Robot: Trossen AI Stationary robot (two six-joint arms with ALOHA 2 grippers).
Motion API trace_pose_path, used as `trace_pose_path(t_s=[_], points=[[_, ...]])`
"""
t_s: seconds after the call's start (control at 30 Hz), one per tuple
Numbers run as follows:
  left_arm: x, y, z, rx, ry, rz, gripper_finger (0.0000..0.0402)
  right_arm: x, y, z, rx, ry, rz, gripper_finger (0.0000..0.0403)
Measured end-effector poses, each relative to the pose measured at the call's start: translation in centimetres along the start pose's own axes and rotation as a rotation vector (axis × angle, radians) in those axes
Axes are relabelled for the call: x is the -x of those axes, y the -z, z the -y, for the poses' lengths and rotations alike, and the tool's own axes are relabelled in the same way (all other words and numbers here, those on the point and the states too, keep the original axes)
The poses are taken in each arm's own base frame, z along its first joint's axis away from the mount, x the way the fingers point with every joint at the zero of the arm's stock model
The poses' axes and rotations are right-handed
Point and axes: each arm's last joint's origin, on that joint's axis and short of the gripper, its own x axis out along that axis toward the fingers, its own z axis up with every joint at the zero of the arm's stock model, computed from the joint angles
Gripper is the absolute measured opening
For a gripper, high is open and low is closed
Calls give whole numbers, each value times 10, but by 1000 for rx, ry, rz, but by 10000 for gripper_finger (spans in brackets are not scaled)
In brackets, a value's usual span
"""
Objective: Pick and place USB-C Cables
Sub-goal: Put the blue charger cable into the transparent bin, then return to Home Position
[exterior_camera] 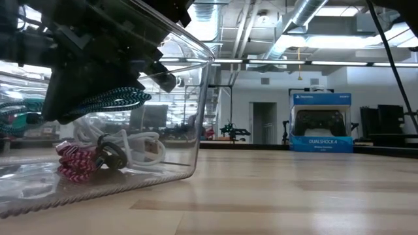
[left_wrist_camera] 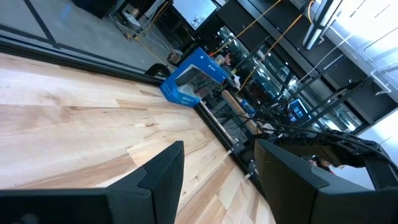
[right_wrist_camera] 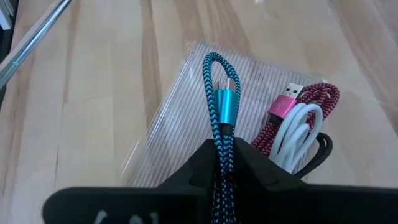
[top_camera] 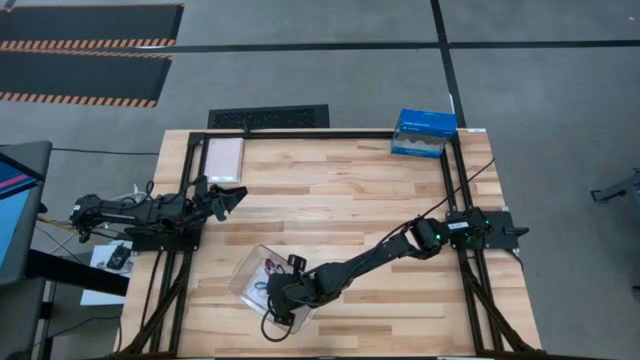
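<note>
The teal cable (right_wrist_camera: 219,124) is clamped in the right gripper (right_wrist_camera: 222,152) over the clear tray (top_camera: 243,274) at seven o'clock on the surface (top_camera: 330,190), where pink (right_wrist_camera: 314,102) and white (right_wrist_camera: 301,134) cables lie. It is judged light, limp and braided; the bundled middle is best pinched. The left gripper (left_wrist_camera: 214,180) is parked at nine o'clock, jaws apart.

A robotics lab or workshop — a wooden table (top_camera: 330,200) framed in black rails stands on a grey floor with hazard-striped mats (top_camera: 85,40), under exposed ceiling ducts (exterior_camera: 313,16) and strip lights, with a boxed game controller (exterior_camera: 319,130) and workbenches beyond
</note>
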Motion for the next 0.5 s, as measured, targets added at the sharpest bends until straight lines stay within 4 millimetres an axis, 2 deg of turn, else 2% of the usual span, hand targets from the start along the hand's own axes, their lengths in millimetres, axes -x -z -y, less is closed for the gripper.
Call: trace_pose_path(t_s=[0.13, 0.37, 0.5], points=[[0, 0, 0, 0, 0, 0, 185, 0, 0, 0, 3, -1, 0, 80], [0, 0, 0, 0, 0, 0, 185, 0, 0, 0, -6, -2, 1, 154], [0, 0, 0, 0, 0, 0, 185, 0, -1, -1, -11, -4, 9, 174]])
